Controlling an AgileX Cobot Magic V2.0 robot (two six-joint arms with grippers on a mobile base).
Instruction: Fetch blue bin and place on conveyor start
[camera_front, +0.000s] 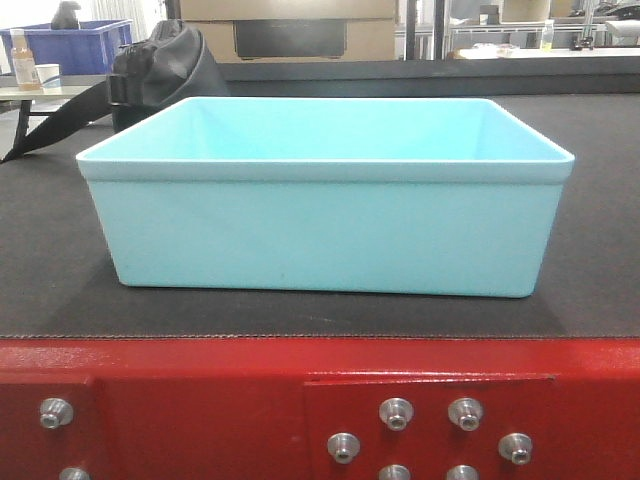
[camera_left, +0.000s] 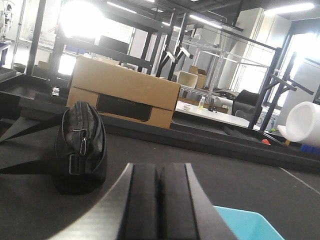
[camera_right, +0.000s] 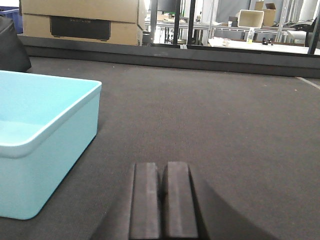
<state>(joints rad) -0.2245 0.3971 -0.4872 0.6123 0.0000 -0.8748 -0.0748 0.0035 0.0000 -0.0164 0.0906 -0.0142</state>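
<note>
The blue bin (camera_front: 325, 190), a pale turquoise tub, stands upright and empty on the dark grey belt of the conveyor start (camera_front: 60, 280), just behind its red bolted frame (camera_front: 200, 400). In the right wrist view the blue bin (camera_right: 40, 145) sits to the left of my right gripper (camera_right: 161, 172), which is shut with nothing between its fingers, apart from the tub. In the left wrist view my left gripper (camera_left: 160, 172) is also shut and empty, with a corner of the blue bin (camera_left: 245, 225) at its lower right. Neither gripper shows in the front view.
A black strapped bag (camera_front: 160, 65) lies on the belt behind the bin's left side, also the black bag (camera_left: 80, 147) left of my left gripper. A cardboard box (camera_left: 122, 92) stands beyond the belt. A dark blue crate (camera_front: 70, 45) sits far left.
</note>
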